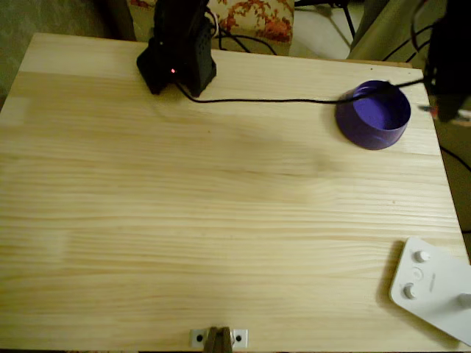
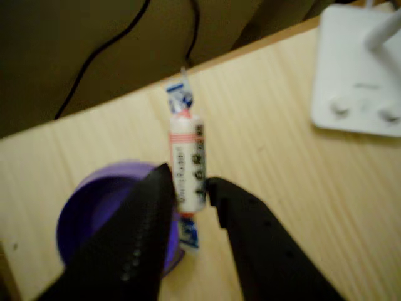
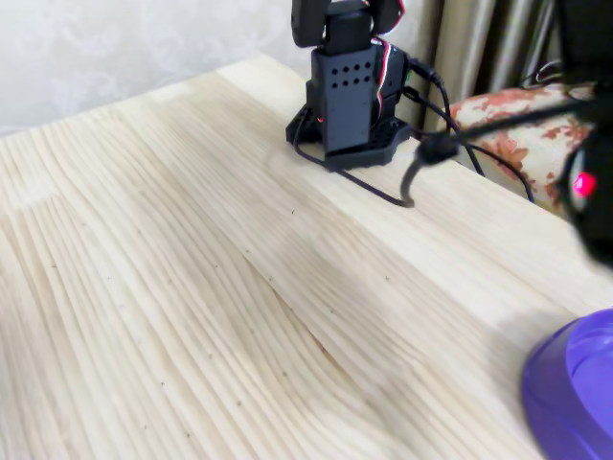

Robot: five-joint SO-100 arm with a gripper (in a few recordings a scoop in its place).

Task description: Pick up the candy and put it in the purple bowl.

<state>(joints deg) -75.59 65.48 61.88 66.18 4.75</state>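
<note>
The hand (image 2: 191,188) is gripping the candy (image 2: 187,164) by the lower part of its wrapped body, its 2 black fingers (image 2: 150,213) pinching either side while the twisted ends are sticking out above and below. The sweet is looking light and fairly stiff, its slick wrapper likely to slip, so the middle of the body seems the safest hold. The purple bowl (image 2: 94,213) is sitting just below and left of the fingers in the wrist view, apparently empty. A white device (image 2: 357,69) is lying on the surface (image 2: 282,188), up and right of the hand.
</note>
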